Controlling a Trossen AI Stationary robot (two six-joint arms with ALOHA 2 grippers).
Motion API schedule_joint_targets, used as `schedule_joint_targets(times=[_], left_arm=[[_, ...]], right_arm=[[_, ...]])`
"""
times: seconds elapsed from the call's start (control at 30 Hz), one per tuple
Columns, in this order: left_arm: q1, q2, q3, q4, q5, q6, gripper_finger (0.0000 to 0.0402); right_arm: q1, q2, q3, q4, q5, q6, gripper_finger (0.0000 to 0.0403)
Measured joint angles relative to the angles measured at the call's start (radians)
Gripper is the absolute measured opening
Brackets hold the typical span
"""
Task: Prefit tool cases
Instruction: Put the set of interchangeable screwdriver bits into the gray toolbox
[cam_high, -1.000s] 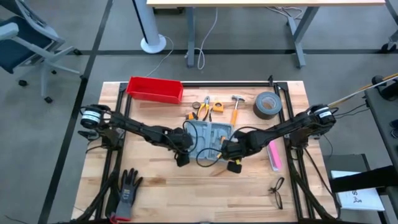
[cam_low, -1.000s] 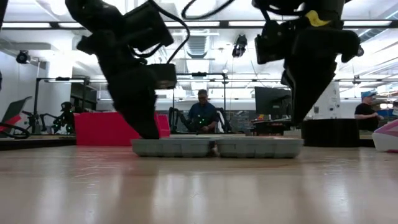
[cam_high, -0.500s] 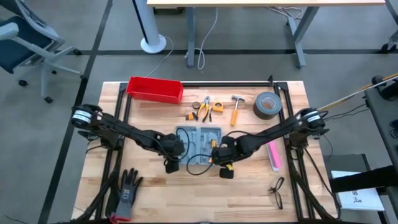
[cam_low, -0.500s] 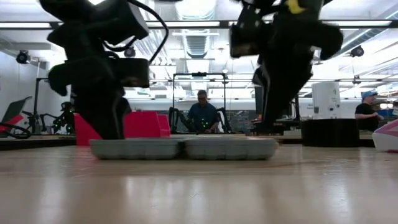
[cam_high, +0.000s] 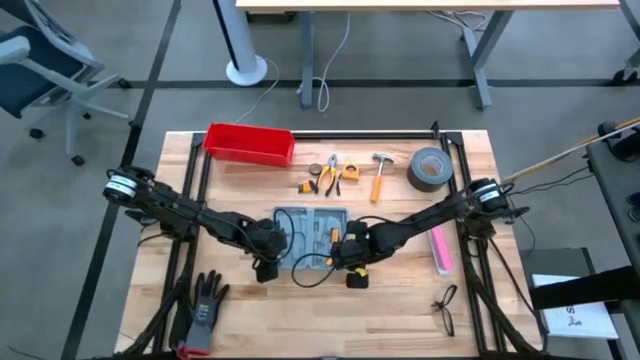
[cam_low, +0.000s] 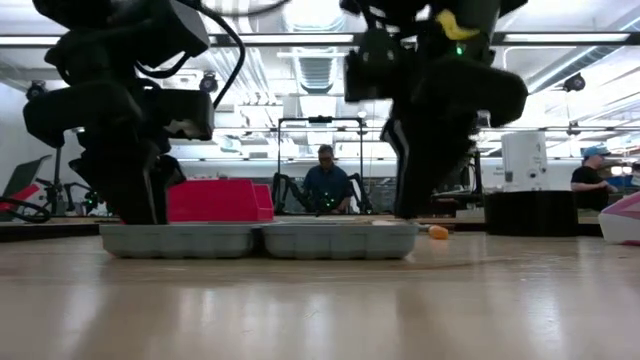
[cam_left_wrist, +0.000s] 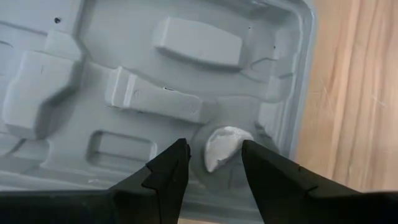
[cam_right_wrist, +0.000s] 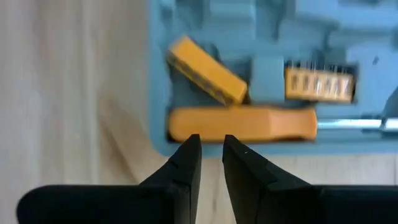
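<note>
Both arms are reaching inward, low over mid-table: left gripper (cam_left_wrist: 211, 163) is holding its fingers parted, right gripper (cam_right_wrist: 211, 155) is facing it close by, fingers nearly together.

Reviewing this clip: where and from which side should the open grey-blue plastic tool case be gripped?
Probably by its raised outer rim. The grey-blue plastic tool case lies open and flat on the wooden table, so only the thin end walls offer a pinch. Come from above at either end, where the left gripper and right gripper already sit.

Two dark arms (cam_high: 190, 212) — black cables, white-capped bases, yellow mark — matte blk fingers (cam_left_wrist: 165, 174).
</note>
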Motion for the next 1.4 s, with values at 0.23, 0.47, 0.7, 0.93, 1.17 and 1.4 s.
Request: schedule_joint_targets(times=[0.23,0.47,0.7,0.93,1.17,1.4], left_arm=[[-0.001,-0.004,-0.001,0.004,0.000,0.006,0.0162],[-0.001,-0.004,-0.001,0.005,-0.015,0.016,0.0162],[-0.002,-0.004,-0.001,0.016,-0.070,0.056,0.0162],[-0.001,-0.004,-0.001,0.047,-0.122,0.117,0.0162],[0.000,-0.003,-0.002,0.070,-0.148,0.202,0.0162],[0.001,-0.029,0.009,0.034,-0.091,0.240,0.0162]], right_arm=[[0.011,0.027,0.016,0.006,0.045,-0.025,0.0059],[0.022,0.062,0.019,0.022,0.007,-0.020,0.0052],[0.069,0.064,0.018,0.052,-0.008,0.035,0.0046],[0.114,0.067,0.016,0.095,-0.016,0.116,0.0054],[0.148,0.069,0.020,0.128,-0.021,0.177,0.0042],[0.154,0.071,0.122,0.063,0.002,0.130,0.0051]])
